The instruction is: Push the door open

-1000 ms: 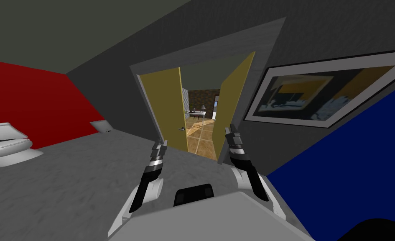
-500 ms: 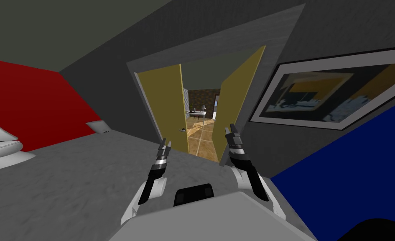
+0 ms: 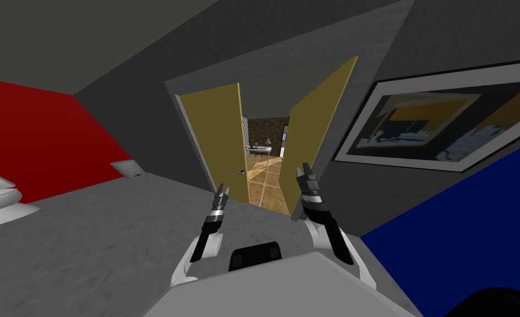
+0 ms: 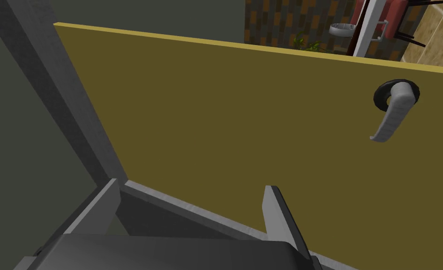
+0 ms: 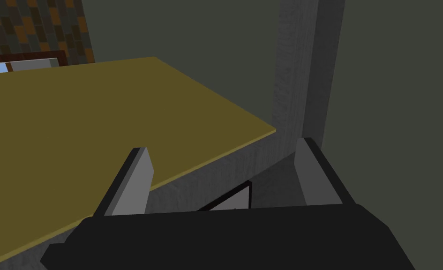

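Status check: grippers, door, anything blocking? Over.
Both grippers open: left gripper facing left door leaf, short of its lever handle; right gripper at right door leaf. Both leaves ajar. Nothing visible blocking the doorway.

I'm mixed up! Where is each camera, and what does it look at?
Head: up top, looking down at left door, right door, both ajar; left gripper, right gripper show.
Left wrist: on that hand, facing the left door's handle; its open fingers show.
Right wrist: on that hand, facing the right door; open fingers too.
Head and left wrist share the handle.
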Controlling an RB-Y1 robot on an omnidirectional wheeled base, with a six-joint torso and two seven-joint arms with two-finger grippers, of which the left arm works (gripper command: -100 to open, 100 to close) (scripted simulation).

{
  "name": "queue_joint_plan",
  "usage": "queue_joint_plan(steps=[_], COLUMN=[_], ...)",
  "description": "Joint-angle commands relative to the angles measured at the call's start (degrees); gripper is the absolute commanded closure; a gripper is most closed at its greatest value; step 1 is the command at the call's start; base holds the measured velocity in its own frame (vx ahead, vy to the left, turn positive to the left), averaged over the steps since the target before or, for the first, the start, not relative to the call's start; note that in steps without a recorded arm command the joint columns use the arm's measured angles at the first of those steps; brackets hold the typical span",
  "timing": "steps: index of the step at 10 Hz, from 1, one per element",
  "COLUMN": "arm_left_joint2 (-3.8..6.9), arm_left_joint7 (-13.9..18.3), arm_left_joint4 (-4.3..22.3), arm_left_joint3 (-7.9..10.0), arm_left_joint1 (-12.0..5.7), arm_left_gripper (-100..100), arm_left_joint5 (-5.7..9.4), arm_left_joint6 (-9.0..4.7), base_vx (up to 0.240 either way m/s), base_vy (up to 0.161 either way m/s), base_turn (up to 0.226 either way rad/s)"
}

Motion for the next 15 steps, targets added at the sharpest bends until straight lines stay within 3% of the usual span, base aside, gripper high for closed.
queue_joint_plan(steps=[1,2,4,5,8,15], arm_left_joint2=[0.09,0.09,0.32,0.32,0.54,0.69], arm_left_joint7=[-0.15,-0.15,-0.21,-0.21,-0.31,-0.47], arm_left_joint4=[2.86,3.54,7.50,7.86,14.25,24.92], arm_left_joint3=[-0.73,-0.73,-1.49,-1.49,-2.63,-4.48], arm_left_joint1=[-1.37,-1.37,-3.14,-3.14,-5.80,-10.14], arm_left_gripper=[-100,-100,-100,-100,-100,-100], arm_left_joint5=[-0.11,-0.11,-0.15,-0.15,-0.22,-0.33], arm_left_joint6=[-0.18,-0.18,-1.05,-1.05,-2.35,-4.47], base_vx=[0.091,0.075,0.077,0.063,0.070,0.074], base_vy=[0.086,0.054,0.059,0.039,0.049,0.059], base_turn=[-0.014,-0.009,-0.011,-0.010,-0.011,-0.011])
